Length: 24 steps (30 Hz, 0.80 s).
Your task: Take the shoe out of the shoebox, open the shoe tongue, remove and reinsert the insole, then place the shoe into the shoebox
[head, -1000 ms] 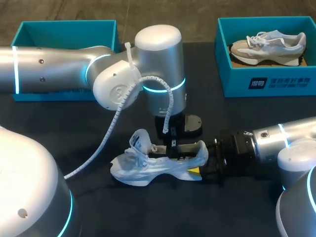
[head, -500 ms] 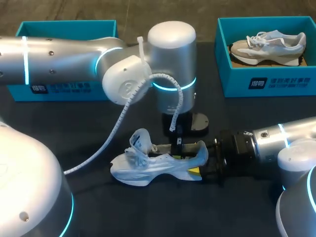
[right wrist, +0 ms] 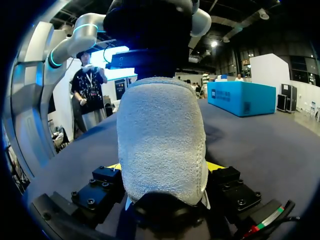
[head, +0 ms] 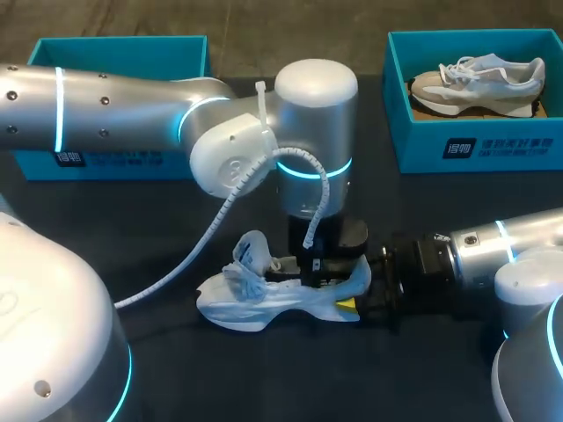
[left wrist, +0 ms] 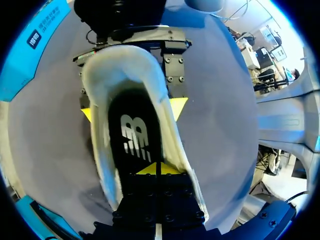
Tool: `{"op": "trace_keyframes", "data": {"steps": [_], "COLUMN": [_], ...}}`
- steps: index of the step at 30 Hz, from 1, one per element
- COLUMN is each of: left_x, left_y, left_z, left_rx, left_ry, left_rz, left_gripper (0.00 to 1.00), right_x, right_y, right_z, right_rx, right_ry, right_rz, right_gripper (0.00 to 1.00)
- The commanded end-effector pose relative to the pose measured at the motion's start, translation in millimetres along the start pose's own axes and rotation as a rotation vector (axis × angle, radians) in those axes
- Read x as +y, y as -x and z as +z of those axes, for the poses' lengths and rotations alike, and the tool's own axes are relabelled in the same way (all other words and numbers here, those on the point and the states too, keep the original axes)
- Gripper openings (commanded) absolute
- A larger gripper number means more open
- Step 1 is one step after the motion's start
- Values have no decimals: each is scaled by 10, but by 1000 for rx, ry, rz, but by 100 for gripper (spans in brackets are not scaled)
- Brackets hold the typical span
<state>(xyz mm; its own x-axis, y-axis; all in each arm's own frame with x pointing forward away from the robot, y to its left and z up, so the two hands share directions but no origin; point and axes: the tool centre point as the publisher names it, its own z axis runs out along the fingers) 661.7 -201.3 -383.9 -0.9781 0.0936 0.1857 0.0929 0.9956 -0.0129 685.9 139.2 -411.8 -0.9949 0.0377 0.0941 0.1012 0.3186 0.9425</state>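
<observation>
A teal box (head: 493, 145) holding a grey sneaker (head: 479, 81) sits on the dark table (head: 264, 378).

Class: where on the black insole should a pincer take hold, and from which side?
Its heel edge, from above through the shoe's open collar: the insole lies flat inside, walled all round, and the right pincer clamps the heel's sides.

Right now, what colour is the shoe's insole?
The insole is black with a white mark; the left wrist view shows it best.

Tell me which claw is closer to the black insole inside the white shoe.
Left. The left claw is down inside the shoe at the insole; the right claw clamps the heel from outside.
</observation>
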Motion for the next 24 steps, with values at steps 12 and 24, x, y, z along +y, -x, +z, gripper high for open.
{"op": "trace_keyframes", "data": {"steps": [12,24], "left_x": [175,171], "left_y": [-80,-157], "left_z": [67,97], "left_rx": [69,87], "left_ry": [-27,-35], "left_rz": [-6,-10], "left_gripper": [0,0], "right_x": [3,3], "right_y": [-1,-1], "right_z": [9,9], "right_rx": [-2,-2], "right_ry": [-2,-2], "right_rz": [1,1], "right_gripper": [0,0]}}
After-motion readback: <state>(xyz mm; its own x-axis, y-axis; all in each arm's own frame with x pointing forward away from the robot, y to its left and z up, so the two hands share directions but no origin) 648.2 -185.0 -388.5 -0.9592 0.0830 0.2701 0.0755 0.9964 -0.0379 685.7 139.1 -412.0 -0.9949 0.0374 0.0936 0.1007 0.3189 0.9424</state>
